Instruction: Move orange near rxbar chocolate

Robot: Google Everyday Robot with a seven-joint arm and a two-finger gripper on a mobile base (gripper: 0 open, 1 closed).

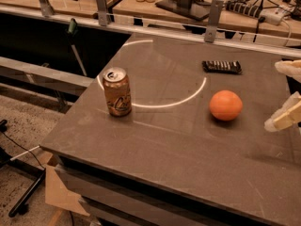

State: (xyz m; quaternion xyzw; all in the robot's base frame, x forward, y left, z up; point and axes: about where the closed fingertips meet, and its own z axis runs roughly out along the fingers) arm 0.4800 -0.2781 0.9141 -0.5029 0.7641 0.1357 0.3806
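Note:
The orange [225,105] sits on the dark grey table [169,145], right of the middle. The rxbar chocolate [222,67], a flat dark bar with pale lettering, lies behind the orange near the far edge, about an orange's width away from it. My gripper [287,94] is at the right edge of the view, just right of the orange and a little above the table. Its two pale fingers [283,117] stand apart with nothing between them. It does not touch the orange.
A tan-orange drink can [117,92] stands upright on the left part of the table. A metal rail with posts [212,14] runs along the far edge, with a cluttered bench behind it. The floor lies off the left and front edges.

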